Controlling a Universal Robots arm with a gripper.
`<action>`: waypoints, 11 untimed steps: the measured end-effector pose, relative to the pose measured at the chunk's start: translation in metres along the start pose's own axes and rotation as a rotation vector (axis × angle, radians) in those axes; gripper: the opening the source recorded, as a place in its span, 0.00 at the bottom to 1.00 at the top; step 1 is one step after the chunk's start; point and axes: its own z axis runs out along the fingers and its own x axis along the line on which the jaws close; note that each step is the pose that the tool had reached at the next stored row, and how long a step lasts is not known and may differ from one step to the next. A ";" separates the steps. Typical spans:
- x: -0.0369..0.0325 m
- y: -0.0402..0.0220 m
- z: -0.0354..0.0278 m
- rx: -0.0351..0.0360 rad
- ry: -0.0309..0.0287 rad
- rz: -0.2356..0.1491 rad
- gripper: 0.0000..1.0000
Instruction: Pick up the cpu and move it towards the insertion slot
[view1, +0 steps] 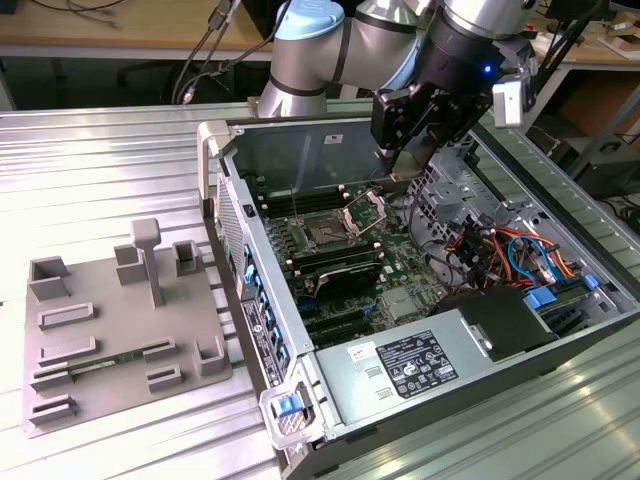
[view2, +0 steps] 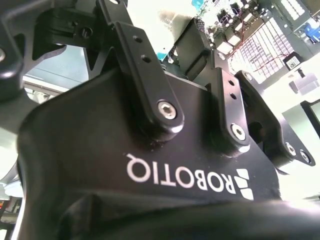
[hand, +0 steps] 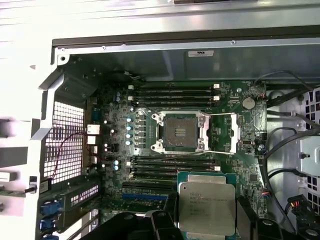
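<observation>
Exterior view: hand (view1: 412, 150) hangs over the open case (view1: 560, 330), above the slot (view1: 328, 236), its bracket raised. Grey tray (view1: 120, 320) sits on the worktop (view1: 100, 180), well apart.

Second wrist view: hand body and finger links close up; chip partly visible.

First wrist view: cpu (hand: 206, 207) held at its edges by the hand, clear of the slot (hand: 181, 132). Judged light, stiff, flat, slick metal top, delicate underside; hold by opposite edges only.
</observation>
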 end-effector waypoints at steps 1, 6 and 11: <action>-0.0009 0.0001 0.0001 0.0000 0.0000 0.000 0.55; -0.0046 0.0007 0.0004 -0.0002 0.0000 0.000 0.55; -0.0067 0.0018 0.0016 0.0001 0.0000 0.000 0.55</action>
